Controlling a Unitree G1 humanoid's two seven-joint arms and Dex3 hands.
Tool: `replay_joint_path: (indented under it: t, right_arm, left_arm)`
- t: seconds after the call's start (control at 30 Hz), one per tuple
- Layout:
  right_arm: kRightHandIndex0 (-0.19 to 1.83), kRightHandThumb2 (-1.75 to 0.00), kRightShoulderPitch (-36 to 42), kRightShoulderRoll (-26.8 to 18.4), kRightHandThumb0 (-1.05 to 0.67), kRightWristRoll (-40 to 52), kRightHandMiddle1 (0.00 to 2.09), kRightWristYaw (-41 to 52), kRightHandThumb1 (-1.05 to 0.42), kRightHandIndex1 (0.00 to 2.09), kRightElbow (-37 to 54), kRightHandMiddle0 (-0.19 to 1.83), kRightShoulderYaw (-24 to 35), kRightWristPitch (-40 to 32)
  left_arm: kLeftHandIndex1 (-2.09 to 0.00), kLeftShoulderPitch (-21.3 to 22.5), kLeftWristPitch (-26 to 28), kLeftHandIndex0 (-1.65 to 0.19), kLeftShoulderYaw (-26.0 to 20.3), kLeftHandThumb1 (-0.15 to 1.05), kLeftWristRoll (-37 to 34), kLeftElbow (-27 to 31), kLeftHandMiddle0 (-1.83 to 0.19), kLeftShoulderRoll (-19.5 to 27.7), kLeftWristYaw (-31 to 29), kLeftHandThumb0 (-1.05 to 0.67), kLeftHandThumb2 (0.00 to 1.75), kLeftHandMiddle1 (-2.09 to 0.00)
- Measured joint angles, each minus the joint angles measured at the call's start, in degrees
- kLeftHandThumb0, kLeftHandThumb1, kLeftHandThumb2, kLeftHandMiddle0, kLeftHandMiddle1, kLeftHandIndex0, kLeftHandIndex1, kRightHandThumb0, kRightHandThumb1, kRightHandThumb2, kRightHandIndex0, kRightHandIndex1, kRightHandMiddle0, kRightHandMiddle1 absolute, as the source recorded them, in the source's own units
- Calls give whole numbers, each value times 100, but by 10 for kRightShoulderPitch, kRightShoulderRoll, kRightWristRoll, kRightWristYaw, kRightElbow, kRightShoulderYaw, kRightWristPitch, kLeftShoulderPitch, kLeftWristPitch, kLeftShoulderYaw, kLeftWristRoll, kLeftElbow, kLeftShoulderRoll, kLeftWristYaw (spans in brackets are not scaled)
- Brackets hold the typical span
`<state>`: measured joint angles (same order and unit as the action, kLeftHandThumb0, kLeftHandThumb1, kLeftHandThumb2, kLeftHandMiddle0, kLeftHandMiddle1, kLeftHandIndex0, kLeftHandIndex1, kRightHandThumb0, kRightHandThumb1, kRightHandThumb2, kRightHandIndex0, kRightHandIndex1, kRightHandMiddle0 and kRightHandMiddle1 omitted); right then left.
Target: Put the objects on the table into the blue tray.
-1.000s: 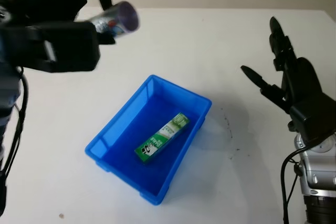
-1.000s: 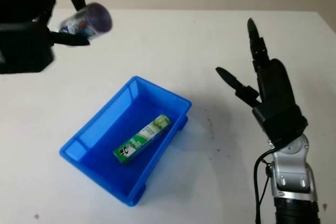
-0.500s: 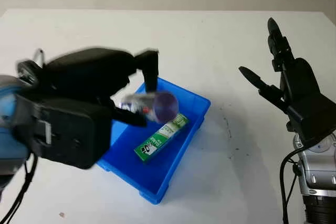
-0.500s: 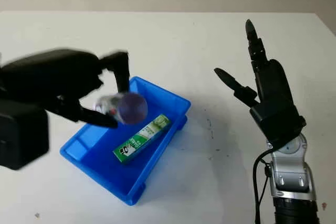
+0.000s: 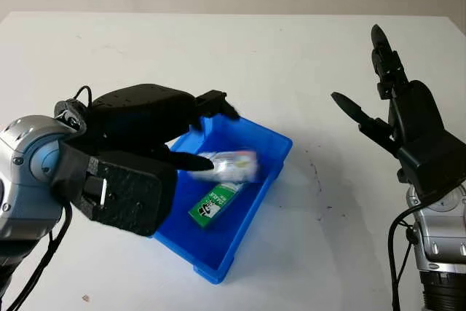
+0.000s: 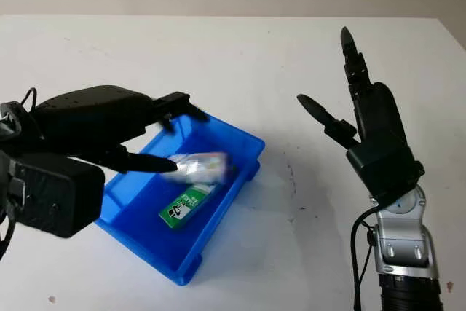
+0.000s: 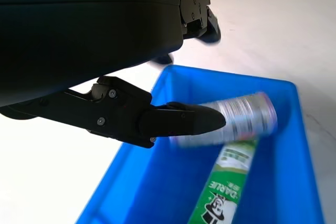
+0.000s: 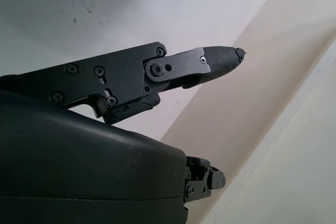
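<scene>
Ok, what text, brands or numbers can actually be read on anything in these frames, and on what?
"DARLIE" on the green and white rectangular toothpaste box lying in the blue plastic tray; its smaller print is too small to read.
Silver cylindrical can over the tray, at the left hand's fingers: label blurred, unreadable.
Right hand, open, raised over the table: no text.
</scene>
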<state>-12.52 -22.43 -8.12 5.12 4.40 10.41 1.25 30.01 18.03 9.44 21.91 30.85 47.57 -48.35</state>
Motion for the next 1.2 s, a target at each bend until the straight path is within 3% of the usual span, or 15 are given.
replay_joint_path:
  t: [0.13, 0.27, 0.33, 0.43, 0.5, 0.53, 0.6, 0.67, 0.8, 0.9, 1.2]
  right_arm:
    - [1, -15, 0, 0, -68, 0, 6, 0, -105, 6, 0, 0, 0, 1]
    - [-1, -15, 0, 0, -66, -1, 5, -1, -105, 5, 0, -1, 0, 1]
    - [-1, -15, 0, 0, -65, 0, 5, -1, -105, 5, 2, -1, 0, -1]
    - [-2, -15, 0, 1, -65, 4, 5, -1, -105, 5, 3, -1, 0, -2]
    - [-2, -15, -1, 1, -64, 9, 5, 0, -105, 5, 3, -2, 0, -2]
    - [-2, -15, -1, 1, -64, 11, 5, 1, -105, 5, 3, -2, 0, -1]
    - [-1, -16, -4, 1, -64, 16, 5, 1, -105, 6, 2, -2, 0, 0]
    - [0, -16, -7, 1, -65, 18, 5, 1, -105, 6, -1, -2, 0, 2]
    - [-1, -22, -12, 1, -68, 18, 5, 0, -105, 5, -8, -2, -2, 3]
    - [-1, -31, -16, 1, -72, 16, 5, -2, -105, 5, -13, -2, -5, 3]
    - [-2, -47, -22, 1, -69, 9, 5, -9, -105, 5, -35, -3, -12, 25]
  left_arm:
    - [-4, 23, 11, 19, -27, 105, -49, -38, 19, -10, -5, -58, 28, -1]
    - [-5, 56, 110, 16, -76, 105, -124, -55, 18, -27, -7, -55, 16, -4]
    - [-6, 65, 165, 15, -116, 105, -155, -53, 18, -44, 20, -58, 23, -3]
    - [-8, 58, 183, 9, -182, 105, -175, -40, 9, -91, 113, -63, 44, -7]
    - [-8, 39, 153, 9, -238, 105, -199, -37, 9, -165, 206, -56, 52, -6]
    - [-7, 24, 110, 10, -258, 105, -208, -48, 9, -206, 256, -56, 54, -6]
    - [-5, -5, 22, 15, -284, 105, -213, -92, 13, -272, 343, -59, 58, -4]
    - [-2, -30, -51, 18, -299, 105, -218, -154, 17, -303, 391, -62, 62, -4]
    - [0, -63, -106, 19, -308, 105, -235, -255, 19, -320, 417, -68, 64, -1]
    - [0, -89, -126, 19, -308, 105, -248, -297, 19, -325, 425, -70, 64, 0]
    - [0, -132, -140, 19, -296, 105, -271, -335, 19, -347, 452, -75, 61, -2]
